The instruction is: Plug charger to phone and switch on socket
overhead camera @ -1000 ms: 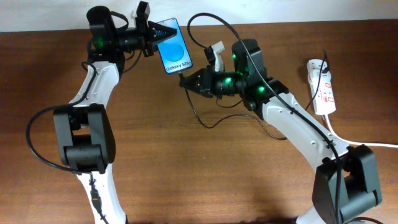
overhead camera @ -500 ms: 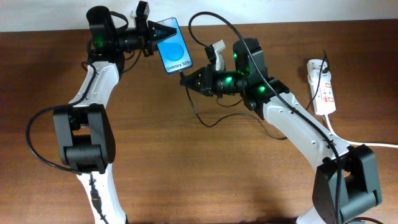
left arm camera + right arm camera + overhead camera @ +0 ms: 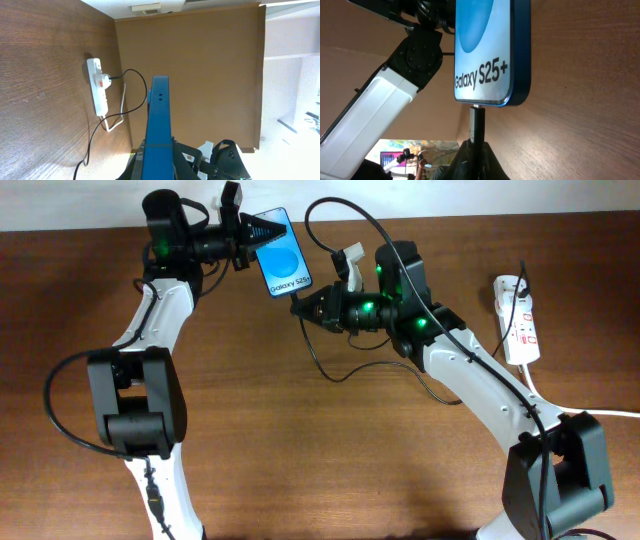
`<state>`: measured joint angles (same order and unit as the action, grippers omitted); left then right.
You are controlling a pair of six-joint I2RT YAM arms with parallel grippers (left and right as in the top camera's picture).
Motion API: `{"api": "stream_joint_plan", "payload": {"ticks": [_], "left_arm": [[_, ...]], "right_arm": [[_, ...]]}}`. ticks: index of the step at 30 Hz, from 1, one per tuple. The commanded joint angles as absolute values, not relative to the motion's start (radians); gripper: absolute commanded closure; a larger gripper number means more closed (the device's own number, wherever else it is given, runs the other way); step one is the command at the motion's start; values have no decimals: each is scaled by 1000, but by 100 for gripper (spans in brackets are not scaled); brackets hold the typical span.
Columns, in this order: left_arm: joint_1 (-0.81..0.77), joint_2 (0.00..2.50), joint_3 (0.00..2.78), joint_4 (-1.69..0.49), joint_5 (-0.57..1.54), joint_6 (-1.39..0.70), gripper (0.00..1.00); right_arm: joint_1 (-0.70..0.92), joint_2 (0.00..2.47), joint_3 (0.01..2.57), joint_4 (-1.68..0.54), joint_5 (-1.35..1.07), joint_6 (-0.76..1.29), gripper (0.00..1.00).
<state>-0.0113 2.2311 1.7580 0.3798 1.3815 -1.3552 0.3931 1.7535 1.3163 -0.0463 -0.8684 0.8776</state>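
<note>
vs 1 s ago: phone (image 3: pixel 283 260) nudged slightly right, plug tip closer to its lower edge | L claw (image 3: pixel 248 240) clamped on phone top end, near table (image 3: pixel 300 440) far edge | long axis upper-left to lower-right, port end toward R claw (image 3: pixel 304 306), screen up | charger (image 3: pixel 297 297) plug pinched in R claw, tip touching port edge | socket (image 3: pixel 518 320) far right, well apart | dark brown wood, pale wall (image 3: pixel 450 195) behind

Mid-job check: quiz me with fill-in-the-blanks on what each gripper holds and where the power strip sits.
The left gripper is shut on the ____. The right gripper is shut on the ____ plug, at the edge below the Galaxy text. The power strip lies on the robot's ____ side.
Missing: phone; charger; right.
</note>
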Motion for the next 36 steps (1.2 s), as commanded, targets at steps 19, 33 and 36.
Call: {"api": "stream_joint_plan", "payload": {"ticks": [19, 33, 36], "left_arm": [[-48, 2210, 1767, -379, 1157, -643, 100], [-109, 2253, 1767, -777, 814, -107, 100], [-124, 2317, 1767, -774, 821, -179, 100]], "right_arm": [[111, 1610, 1320, -611, -509, 452, 69], [112, 1592, 1320, -676, -458, 422, 69], [112, 1592, 1320, -677, -458, 422, 69]]}}
